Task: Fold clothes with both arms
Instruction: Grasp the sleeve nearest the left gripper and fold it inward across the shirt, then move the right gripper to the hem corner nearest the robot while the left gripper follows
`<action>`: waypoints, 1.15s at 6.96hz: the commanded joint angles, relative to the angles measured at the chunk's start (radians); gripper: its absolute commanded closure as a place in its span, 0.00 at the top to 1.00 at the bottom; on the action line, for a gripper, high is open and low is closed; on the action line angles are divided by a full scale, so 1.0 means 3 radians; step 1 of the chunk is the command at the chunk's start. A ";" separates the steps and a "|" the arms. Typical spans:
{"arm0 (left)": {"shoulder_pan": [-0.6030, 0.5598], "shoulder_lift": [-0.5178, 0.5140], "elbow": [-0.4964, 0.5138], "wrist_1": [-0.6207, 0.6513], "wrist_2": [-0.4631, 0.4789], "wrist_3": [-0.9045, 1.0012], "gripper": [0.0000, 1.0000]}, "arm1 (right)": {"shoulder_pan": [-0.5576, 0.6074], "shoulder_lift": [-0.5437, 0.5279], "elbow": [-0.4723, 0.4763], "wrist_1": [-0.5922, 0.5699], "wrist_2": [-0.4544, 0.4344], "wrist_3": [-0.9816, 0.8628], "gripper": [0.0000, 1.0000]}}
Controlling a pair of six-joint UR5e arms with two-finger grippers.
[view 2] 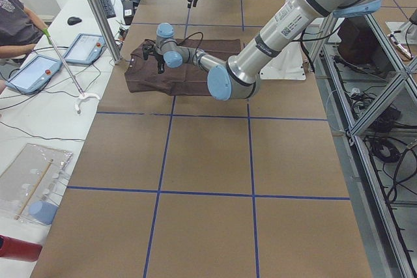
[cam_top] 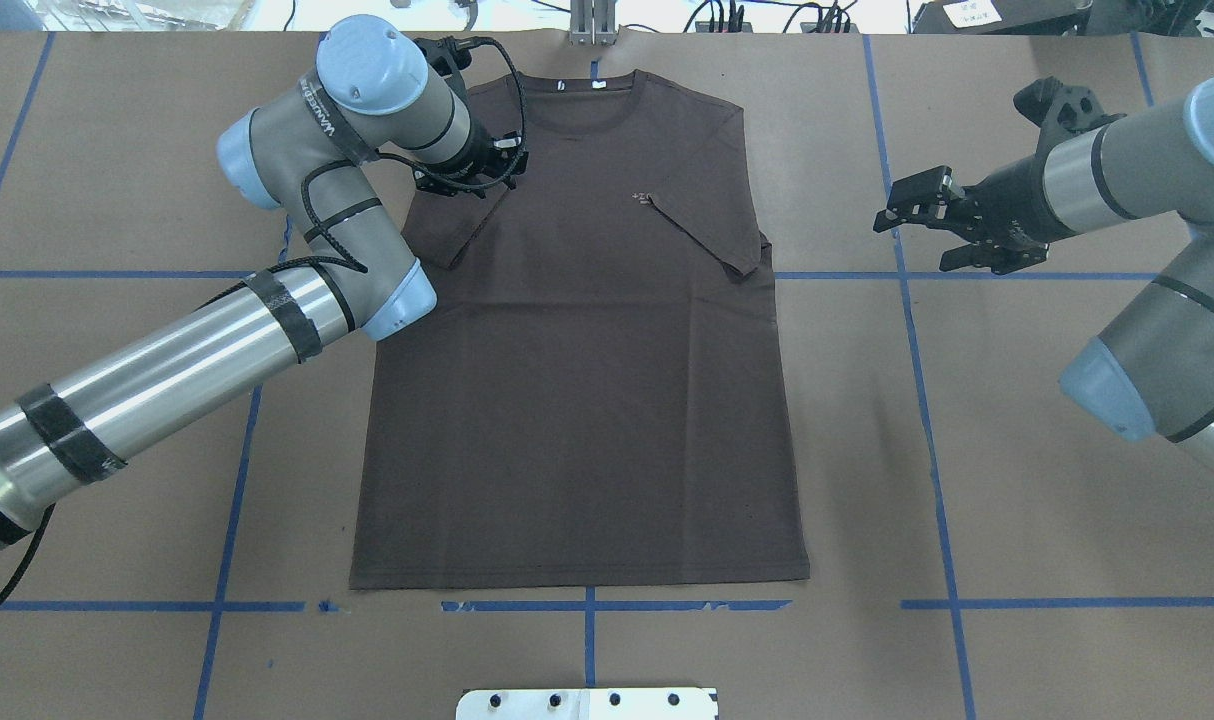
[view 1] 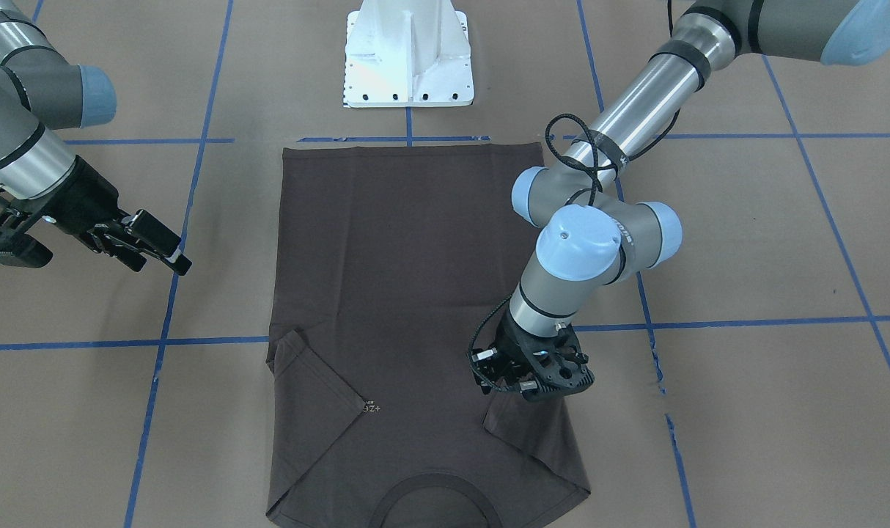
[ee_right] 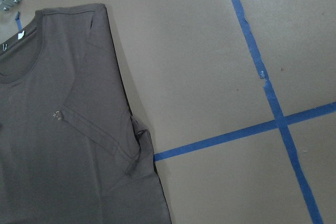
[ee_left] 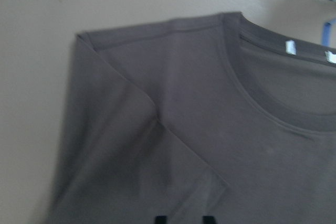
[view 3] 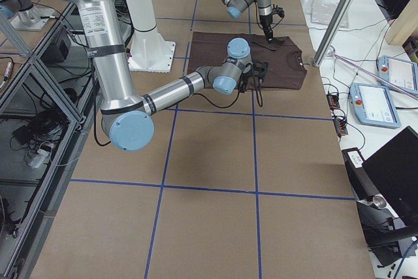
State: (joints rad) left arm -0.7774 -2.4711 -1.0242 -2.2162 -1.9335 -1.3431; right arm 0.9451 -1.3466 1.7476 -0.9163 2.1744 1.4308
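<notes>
Frontally, the T-shirt (view 1: pixel 408 279) is seen laid flat mid-bench, its collar (view 1: pixel 430 493) toward the operators' edge and away from the white pedestal (view 1: pixel 408 59), both sleeves folded inward; the left gripper (view 1: pixel 515 385) is held over the tip of one folded sleeve (view 1: pixel 537 433). Overhead, the right gripper (cam_top: pixel 912 243) is noted clear of the cloth toward the bench's right end, fingers spread, nothing held. From the left wrist, two black fingertips (ee_left: pixel 209 219) are seen apart above the fabric, nothing pinched.

Illumination is bright, even and diffuse, arriving from overhead. Shadows on the table (cam_top: pixel 1017 450) are soft and faint. The white pedestal (view 1: pixel 408 66) shows overexposed glare. The left wrist view is blurred; the T-shirt (ee_left: pixel 184 145) lacks fine detail there. Exterior views are sharp.
</notes>
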 commanded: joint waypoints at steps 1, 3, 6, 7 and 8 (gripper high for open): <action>0.0019 0.0360 -0.0708 0.0029 -0.0236 -0.0053 0.66 | -0.0153 -0.0006 0.0105 -0.0019 -0.0190 0.0148 1.00; 0.0009 0.0994 -0.1750 0.0136 -0.0366 -0.0069 0.67 | -0.0942 0.0009 0.0609 -0.0480 -0.0980 0.0801 1.00; 0.0014 0.1610 -0.2609 0.0177 -0.0366 -0.0079 0.75 | -0.2115 -0.0067 0.1216 -0.1399 -0.1939 0.1680 0.99; 0.0014 0.1620 -0.2615 0.0172 -0.0366 -0.0079 0.77 | -0.2361 -0.0168 0.1231 -0.1404 -0.2234 0.1901 0.95; 0.0014 0.1661 -0.2584 0.0172 -0.0366 -0.0064 0.77 | -0.2474 -0.0175 0.1241 -0.1410 -0.2359 0.2146 0.90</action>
State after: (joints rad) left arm -0.7732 -1.9882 -1.7988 -2.1642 -2.0433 -1.3654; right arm 0.2652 -1.3861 2.1127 -1.3327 1.5313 1.9824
